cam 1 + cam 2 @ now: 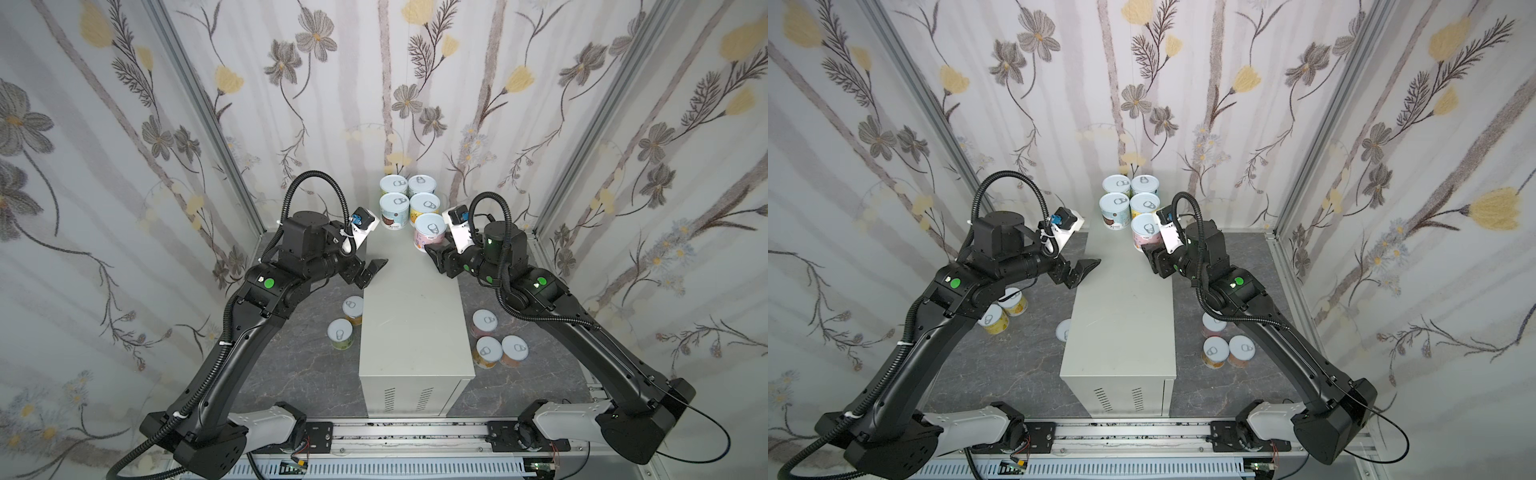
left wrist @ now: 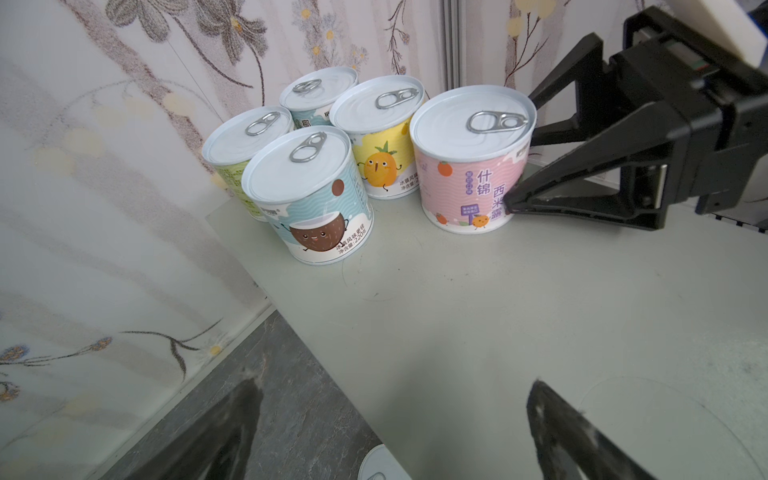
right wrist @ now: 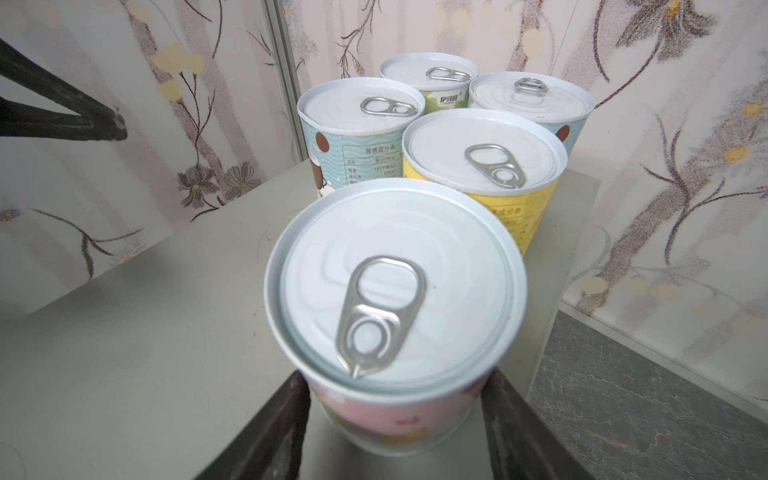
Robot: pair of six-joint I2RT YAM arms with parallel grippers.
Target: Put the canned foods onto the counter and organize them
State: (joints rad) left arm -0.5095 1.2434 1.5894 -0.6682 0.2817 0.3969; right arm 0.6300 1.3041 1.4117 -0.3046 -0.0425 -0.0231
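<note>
Right hand [image 3: 397,386] gripped pink can [image 3: 395,282] standing on tabletop [image 1: 411,324] beside four cans [image 1: 424,204] | left hand [image 1: 374,272] spread wide, empty, above tabletop edge

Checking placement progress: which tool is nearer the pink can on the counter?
Right. The right tool grips the pink can, a finger on each side; the left tool hangs open over the counter edge, apart from it.

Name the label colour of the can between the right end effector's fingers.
Pastel pink can, orange fruit prints; clearest in left wrist view.
</note>
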